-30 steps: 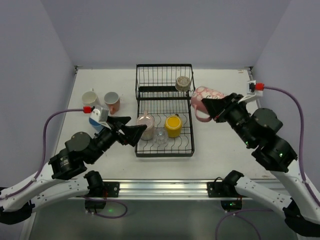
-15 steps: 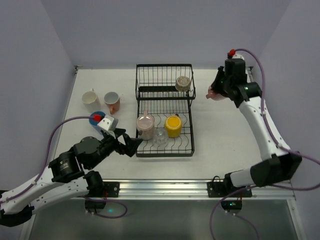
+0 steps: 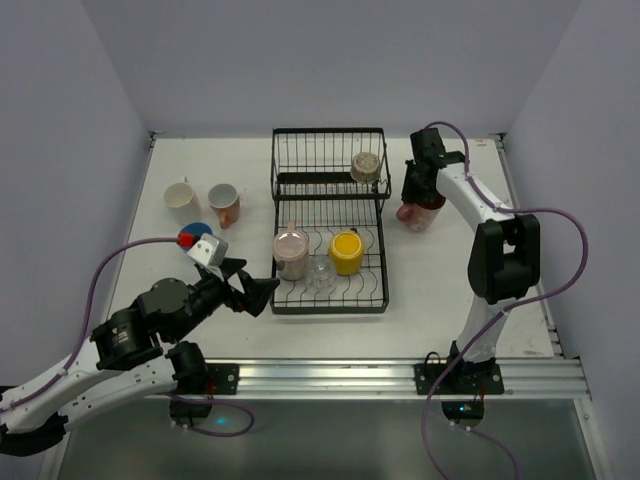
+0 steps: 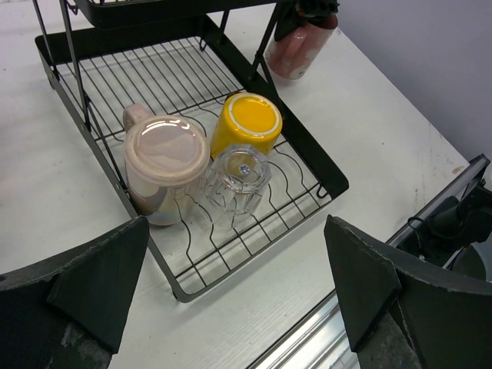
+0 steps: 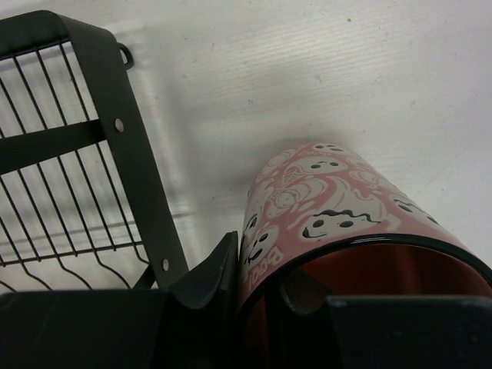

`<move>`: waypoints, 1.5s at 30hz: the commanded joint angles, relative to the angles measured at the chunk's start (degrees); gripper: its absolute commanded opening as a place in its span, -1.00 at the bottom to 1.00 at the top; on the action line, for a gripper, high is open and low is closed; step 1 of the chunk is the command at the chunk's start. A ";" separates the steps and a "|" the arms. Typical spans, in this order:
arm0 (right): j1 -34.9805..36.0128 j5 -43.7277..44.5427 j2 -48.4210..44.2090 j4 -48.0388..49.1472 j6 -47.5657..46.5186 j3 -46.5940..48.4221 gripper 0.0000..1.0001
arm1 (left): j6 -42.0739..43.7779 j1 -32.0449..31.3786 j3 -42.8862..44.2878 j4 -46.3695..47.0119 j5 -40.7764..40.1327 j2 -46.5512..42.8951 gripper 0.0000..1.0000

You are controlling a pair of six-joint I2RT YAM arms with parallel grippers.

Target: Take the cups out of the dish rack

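Note:
The black wire dish rack [image 3: 330, 225] stands mid-table. Its lower tier holds an upturned salmon-pink mug [image 3: 291, 252] [image 4: 165, 165], a clear glass [image 3: 321, 274] [image 4: 237, 181] and a yellow cup [image 3: 346, 251] [image 4: 244, 123]. A small grey-beige cup [image 3: 366, 165] sits on the upper shelf. My right gripper [image 3: 418, 192] [image 5: 257, 284] is shut on the rim of the pink patterned mug [image 3: 415, 213] [image 5: 338, 200], one finger inside and one outside. The mug hangs upright, low over the table just right of the rack. My left gripper [image 3: 255, 292] [image 4: 234, 254] is open by the rack's near-left corner.
A white cup [image 3: 181, 196], a salmon cup [image 3: 224, 204] and a blue cup [image 3: 192, 232], partly hidden by my left wrist, stand on the table left of the rack. Walls close in the sides and back. A metal rail [image 3: 330, 375] runs along the near edge.
My right arm has swung the patterned mug from the rack's right side out to the far right, then down beside the upper shelf. The left gripper drew back slightly, still open.

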 commanded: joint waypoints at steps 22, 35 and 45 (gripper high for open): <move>-2.28 2.75 -8.38 5.12 -0.55 2.02 0.42 | 1.64 -0.07 -0.28 -0.34 -0.67 -0.81 1.00; 15.18 11.08 -22.94 -1.90 -10.04 15.62 -0.08 | 1.81 0.11 -0.19 -0.25 -0.85 -0.81 1.00; 23.03 16.10 -3.16 -24.66 -11.02 43.13 0.10 | 1.73 0.11 -0.19 -0.34 -1.46 -1.25 1.00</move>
